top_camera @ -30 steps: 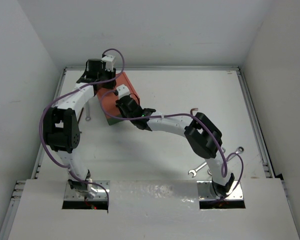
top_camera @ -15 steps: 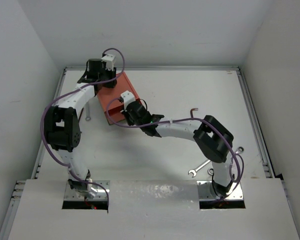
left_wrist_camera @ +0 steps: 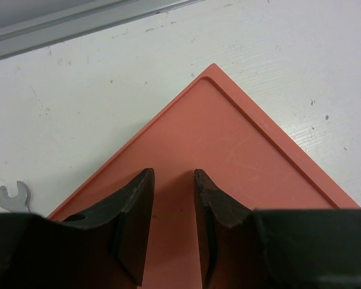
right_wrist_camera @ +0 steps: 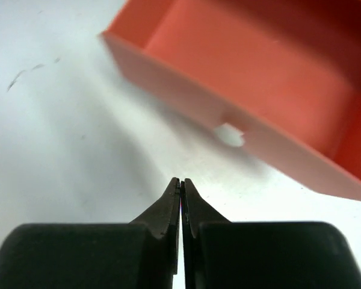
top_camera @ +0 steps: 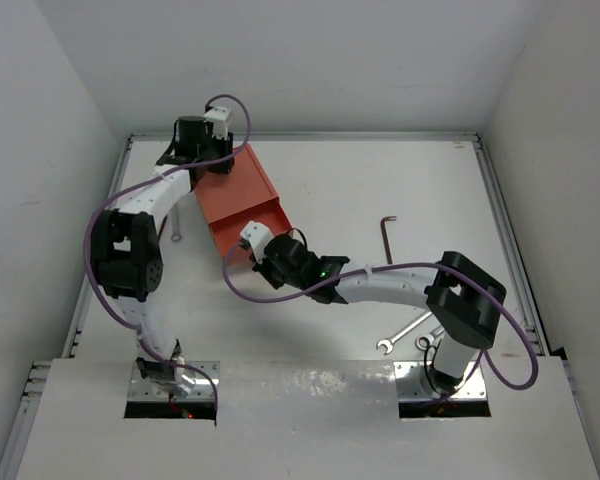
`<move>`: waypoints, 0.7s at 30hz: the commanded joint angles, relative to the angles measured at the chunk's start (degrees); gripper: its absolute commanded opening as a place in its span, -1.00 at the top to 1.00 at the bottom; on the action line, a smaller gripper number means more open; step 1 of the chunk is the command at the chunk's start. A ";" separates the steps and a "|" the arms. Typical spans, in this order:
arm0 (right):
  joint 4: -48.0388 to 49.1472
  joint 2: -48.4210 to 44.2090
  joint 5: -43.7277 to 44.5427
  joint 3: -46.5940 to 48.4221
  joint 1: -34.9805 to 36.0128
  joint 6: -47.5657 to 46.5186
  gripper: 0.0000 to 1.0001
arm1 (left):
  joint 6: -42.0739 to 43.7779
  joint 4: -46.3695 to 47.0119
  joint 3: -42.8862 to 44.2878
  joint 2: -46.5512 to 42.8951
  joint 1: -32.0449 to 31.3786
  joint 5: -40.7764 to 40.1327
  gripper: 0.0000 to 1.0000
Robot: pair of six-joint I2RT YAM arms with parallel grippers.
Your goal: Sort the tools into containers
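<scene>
Orange-red box [top_camera: 232, 183]: sitting on the white tabletop [top_camera: 380, 170], serving as the landmark for every place given below.

Orange-red drawer [top_camera: 263, 222]: standing open on the box's near side, showing a plain orange inside in the right wrist view.

White knob [right_wrist_camera: 231, 134]: sticking out from the middle of the drawer front, looking blurred, lying just ahead of the right fingers.

Left fingers [left_wrist_camera: 138, 198]: hanging over the box's lid near its far corner, standing slightly spread, pinching nothing, showing only lid through the gap; touching the lid or floating just above it, impossible to tell.

Right fingers [right_wrist_camera: 173, 201]: pressing together tip to tip, pinching nothing, pointing at the drawer front just short of the knob, staying apart from it.

Left wrench [top_camera: 177, 236]: lying flat on the tabletop just to the left of the box, showing its open jaw end at the lower left of the left wrist view.

Hex key [top_camera: 387, 236]: lying flat well to the right of the box, turning its short leg toward the far side.

Long wrench [top_camera: 398, 335]: lying flat well to the right of the box and nearer the arm bases, angling across the tabletop.

Hidden wrench [top_camera: 423, 343]: lying just beside the long wrench, hiding mostly under the right arm.

Purple cables [top_camera: 105, 215]: looping along both arms, arching high beside the box's left side.
</scene>
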 commanded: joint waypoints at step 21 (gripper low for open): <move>-16.74 -28.92 13.26 -2.80 -3.31 -6.74 -0.81 | -6.44 -20.57 30.39 -3.55 3.94 5.37 -0.05</move>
